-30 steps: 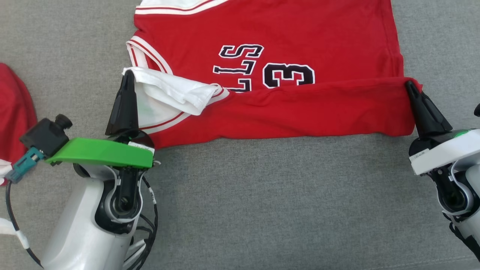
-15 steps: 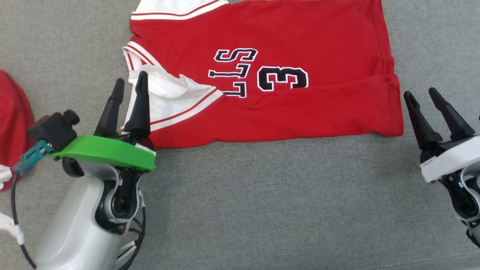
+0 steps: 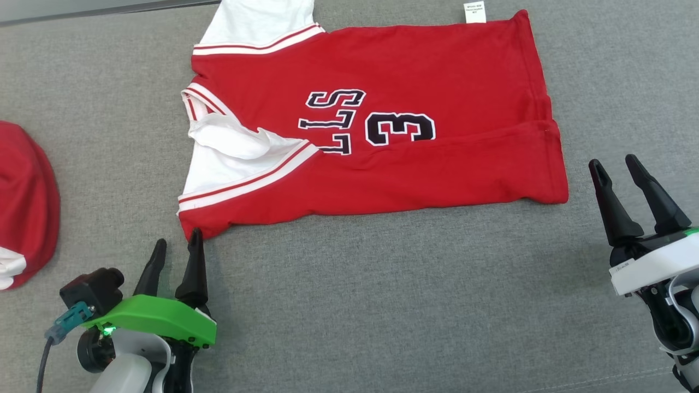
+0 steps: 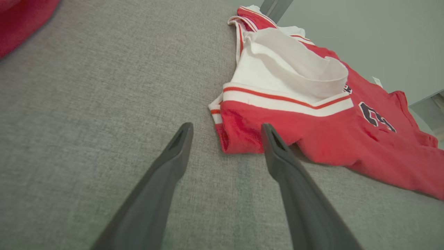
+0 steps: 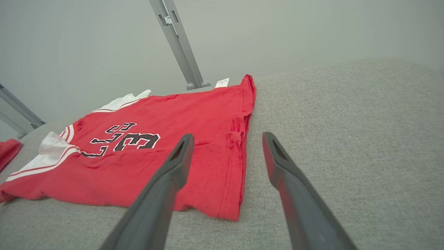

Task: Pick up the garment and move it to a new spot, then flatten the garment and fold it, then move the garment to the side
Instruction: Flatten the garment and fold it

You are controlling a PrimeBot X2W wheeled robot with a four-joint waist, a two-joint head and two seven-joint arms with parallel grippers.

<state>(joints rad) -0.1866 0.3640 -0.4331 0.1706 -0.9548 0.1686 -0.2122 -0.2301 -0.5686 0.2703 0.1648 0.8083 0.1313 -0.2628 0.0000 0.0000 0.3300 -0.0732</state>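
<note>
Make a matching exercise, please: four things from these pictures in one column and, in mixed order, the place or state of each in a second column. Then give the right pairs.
Things
1. red jersey
2. white label
3. left pincer
4. right pincer

Places or states
A. open, to the right of the jersey's hem, apart from it
B. open, at the jersey's near left corner
C. lying on the grey fabric surface, near edge folded over the lettering
D. sticking out at the jersey's far edge

Pairs: 1-C, 2-D, 3-B, 4-A
</note>
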